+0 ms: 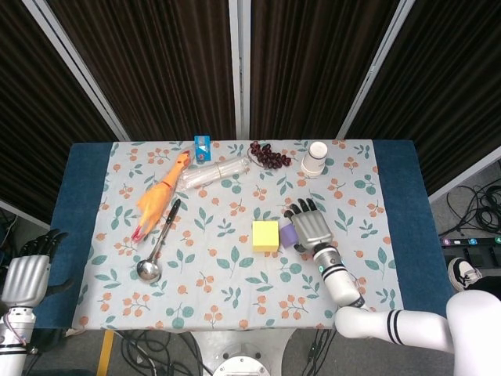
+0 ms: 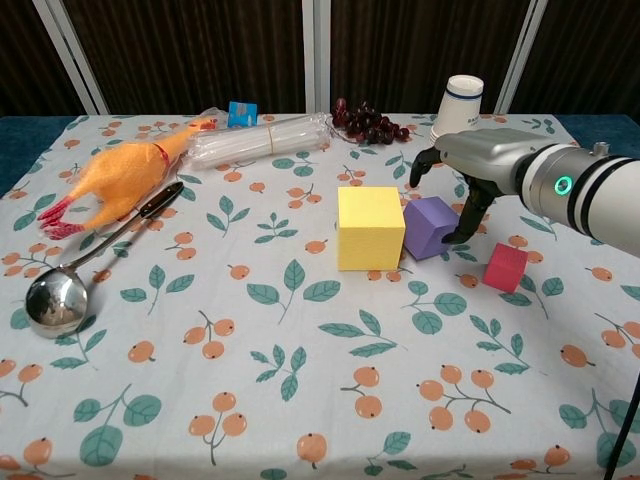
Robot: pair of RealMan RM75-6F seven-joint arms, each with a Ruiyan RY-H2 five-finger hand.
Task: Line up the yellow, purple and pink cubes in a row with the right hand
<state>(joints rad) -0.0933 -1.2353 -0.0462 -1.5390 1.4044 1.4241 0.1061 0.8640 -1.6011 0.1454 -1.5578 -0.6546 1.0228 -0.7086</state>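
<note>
The yellow cube [image 2: 370, 227] [image 1: 265, 236] stands mid-table. The purple cube [image 2: 430, 226] [image 1: 288, 233] rests against its right side. The smaller pink cube [image 2: 505, 267] lies further right and nearer; in the head view my right hand hides it. My right hand [image 2: 468, 168] [image 1: 311, 226] arches over the purple cube with its fingers spread and lifted off the top. One fingertip [image 2: 463, 228] hangs close by the cube's right face. It holds nothing. My left hand [image 1: 26, 276] hangs off the table's left front corner, holding nothing, with its fingers apart.
A rubber chicken [image 2: 115, 180] and a metal spoon [image 2: 60, 295] lie at the left. At the back are a clear-wrapped bundle [image 2: 265, 140], a small blue box [image 2: 241, 112], grapes [image 2: 368, 122] and an upturned paper cup [image 2: 462, 102]. The floral tablecloth [image 2: 300, 400] covers the table.
</note>
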